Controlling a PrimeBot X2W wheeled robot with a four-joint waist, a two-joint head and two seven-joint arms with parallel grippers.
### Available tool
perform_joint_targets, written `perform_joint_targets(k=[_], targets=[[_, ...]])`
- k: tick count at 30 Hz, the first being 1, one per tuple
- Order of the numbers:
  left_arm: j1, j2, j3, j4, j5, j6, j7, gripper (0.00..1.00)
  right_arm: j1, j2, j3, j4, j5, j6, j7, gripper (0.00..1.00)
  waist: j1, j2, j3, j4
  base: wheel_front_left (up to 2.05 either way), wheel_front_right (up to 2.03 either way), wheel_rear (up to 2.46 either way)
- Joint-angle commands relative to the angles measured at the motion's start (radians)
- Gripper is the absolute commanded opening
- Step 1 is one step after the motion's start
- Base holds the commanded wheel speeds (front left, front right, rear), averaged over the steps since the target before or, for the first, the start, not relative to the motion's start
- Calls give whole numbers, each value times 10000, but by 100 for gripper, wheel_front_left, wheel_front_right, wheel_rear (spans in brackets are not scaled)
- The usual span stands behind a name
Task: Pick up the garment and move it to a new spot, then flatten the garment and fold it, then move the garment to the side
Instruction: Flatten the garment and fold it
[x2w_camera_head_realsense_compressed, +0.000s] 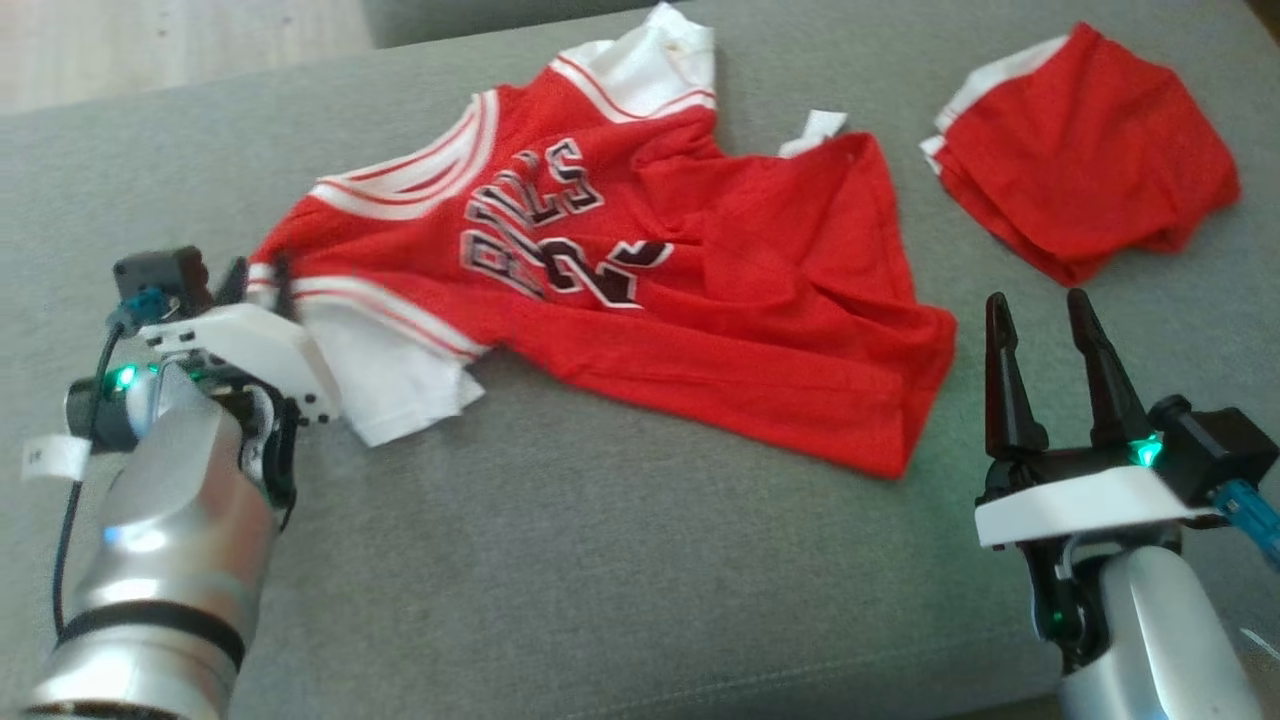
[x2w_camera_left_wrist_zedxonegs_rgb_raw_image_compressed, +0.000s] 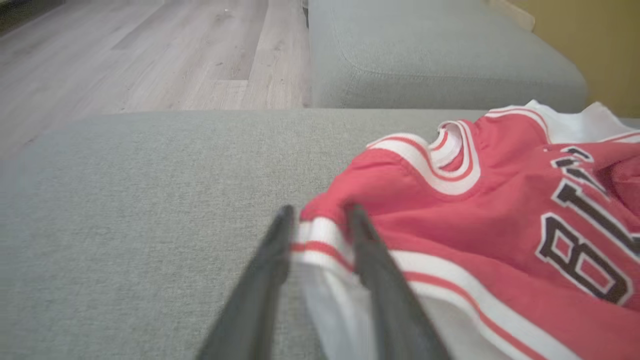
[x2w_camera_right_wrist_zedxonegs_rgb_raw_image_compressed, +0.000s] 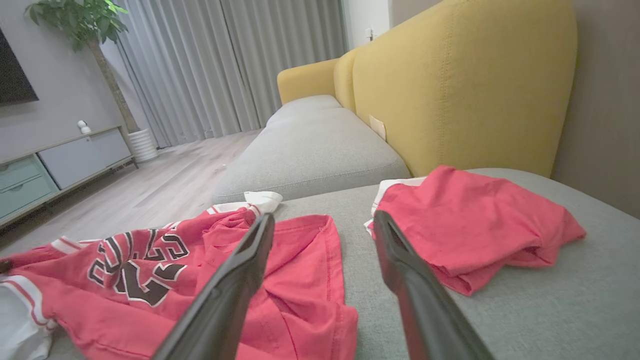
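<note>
The garment (x2w_camera_head_realsense_compressed: 700, 290) is a red jersey with white sleeves and dark lettering, lying rumpled and partly spread on the grey sofa cushion (x2w_camera_head_realsense_compressed: 600, 560). My left gripper (x2w_camera_head_realsense_compressed: 260, 280) is at the jersey's left shoulder. In the left wrist view the striped sleeve band of the jersey (x2w_camera_left_wrist_zedxonegs_rgb_raw_image_compressed: 450, 220) runs between the fingers of that gripper (x2w_camera_left_wrist_zedxonegs_rgb_raw_image_compressed: 320, 215), which are narrowed onto it. My right gripper (x2w_camera_head_realsense_compressed: 1040, 310) stands open just right of the jersey's hem, touching nothing. The right wrist view has the jersey (x2w_camera_right_wrist_zedxonegs_rgb_raw_image_compressed: 150, 290) to the left of that open gripper (x2w_camera_right_wrist_zedxonegs_rgb_raw_image_compressed: 324, 220).
A folded red pair of shorts (x2w_camera_head_realsense_compressed: 1085, 150) lies at the cushion's far right, seen again as shorts (x2w_camera_right_wrist_zedxonegs_rgb_raw_image_compressed: 475, 225) beyond my right fingers. A yellow backrest (x2w_camera_right_wrist_zedxonegs_rgb_raw_image_compressed: 450, 75) rises behind them. A second grey cushion (x2w_camera_left_wrist_zedxonegs_rgb_raw_image_compressed: 425, 50) and wooden floor (x2w_camera_left_wrist_zedxonegs_rgb_raw_image_compressed: 150, 50) lie past the far edge.
</note>
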Motion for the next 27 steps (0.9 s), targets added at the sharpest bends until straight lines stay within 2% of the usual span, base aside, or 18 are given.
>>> perform_joint_targets(k=[1, 6, 11, 12, 18, 22, 27], targets=[[-120, 413, 403, -723, 29, -21, -134, 100, 16, -34, 210, -409, -32, -7, 13, 100, 0, 0, -134, 229, 0, 0, 0], [1072, 409, 1034, -2811, 228, 140, -134, 100, 242, -34, 235, -433, 18, -7, 18, 100, 0, 0, -440, 587, 0, 0, 0], [2820, 81, 1763, -4927, 410, 80, -134, 100, 545, -34, 277, -429, 211, -7, -61, 100, 0, 0, -878, 874, 0, 0, 0], [2820, 81, 1763, -4927, 410, 80, -134, 100, 545, -34, 277, -429, 211, -7, -61, 100, 0, 0, -878, 874, 0, 0, 0], [4811, -587, 2453, -6988, 721, -45, -135, 100, 1026, -34, 277, -384, 357, -7, -182, 100, 0, 0, -1306, 1159, 0, 0, 0], [5566, -899, 2574, -7385, 838, -204, -135, 100, 1157, -33, 324, -373, 417, -7, -199, 100, 0, 0, -1385, 1224, 0, 0, 0], [5589, -1042, 2521, -7096, 1029, -366, -135, 100, 1036, -33, 469, -472, 366, -7, -119, 100, 0, 0, -1247, 1067, 0, 0, 0]])
